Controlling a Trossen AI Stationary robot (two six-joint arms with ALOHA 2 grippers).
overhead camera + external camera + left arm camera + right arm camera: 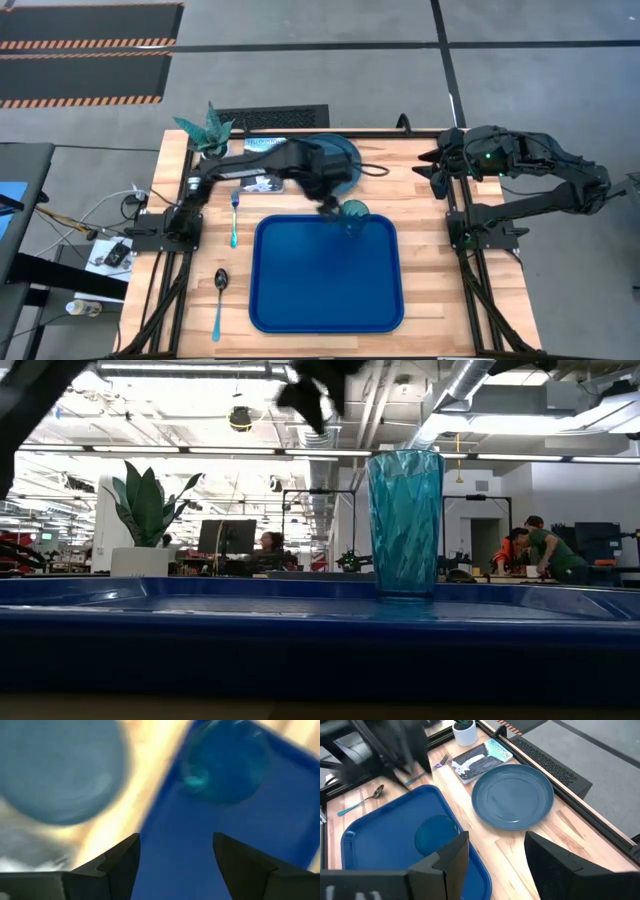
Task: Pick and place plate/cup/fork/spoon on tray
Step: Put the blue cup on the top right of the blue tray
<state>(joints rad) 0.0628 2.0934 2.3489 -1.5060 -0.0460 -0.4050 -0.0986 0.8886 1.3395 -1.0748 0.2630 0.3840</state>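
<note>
- The cup (355, 213) stands upright on the tray (325, 300), in the tray's upper right corner in the high view.
- The left gripper (328, 207) hovers just left of the cup, fingers spread wide and empty.
- The right gripper (430, 168) waits at the table's right edge, fingers apart, holding nothing.
- The plate (512, 796) lies on the table above the tray, beside a booklet (479, 760) whose cover reads "Yellowstone".
- The fork (234, 220) and spoon (219, 300) lie left of the tray.
</note>
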